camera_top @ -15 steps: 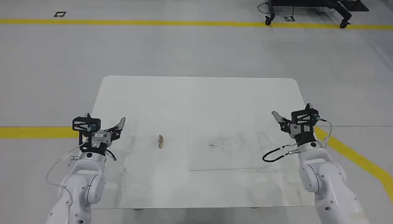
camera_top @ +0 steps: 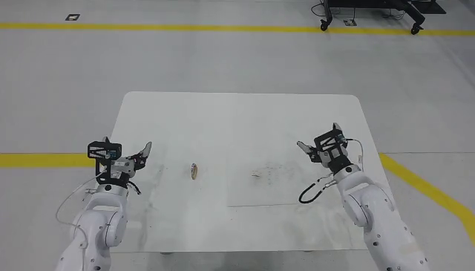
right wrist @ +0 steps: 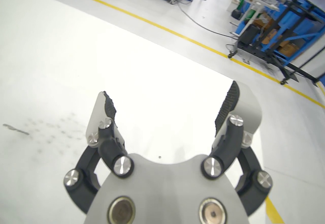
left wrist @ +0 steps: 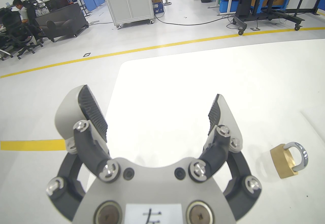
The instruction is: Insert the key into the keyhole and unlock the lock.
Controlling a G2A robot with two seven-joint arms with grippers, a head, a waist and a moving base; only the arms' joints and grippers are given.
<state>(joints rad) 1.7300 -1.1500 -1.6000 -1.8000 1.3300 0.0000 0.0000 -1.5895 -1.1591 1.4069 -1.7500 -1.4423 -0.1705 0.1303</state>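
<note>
A brass padlock with a silver shackle lies on its side on the white table, left of the middle. In the left wrist view the padlock is beside and just off my left gripper, which is open and empty. From above, the left gripper hovers at the table's left edge. A thin dark sliver, possibly the key, lies among faint smudges right of centre; the right wrist view has it as. My right gripper, also, is open and empty over the right part of the table.
The table has rounded corners and stands on a pale floor with yellow lines. A black wheeled rack stands far behind. A faint rectangular outline marks the tabletop near its front middle.
The right arm has moved inward from the table's right edge toward the middle, nearer the smudged patch. The left arm and the padlock have not moved.
</note>
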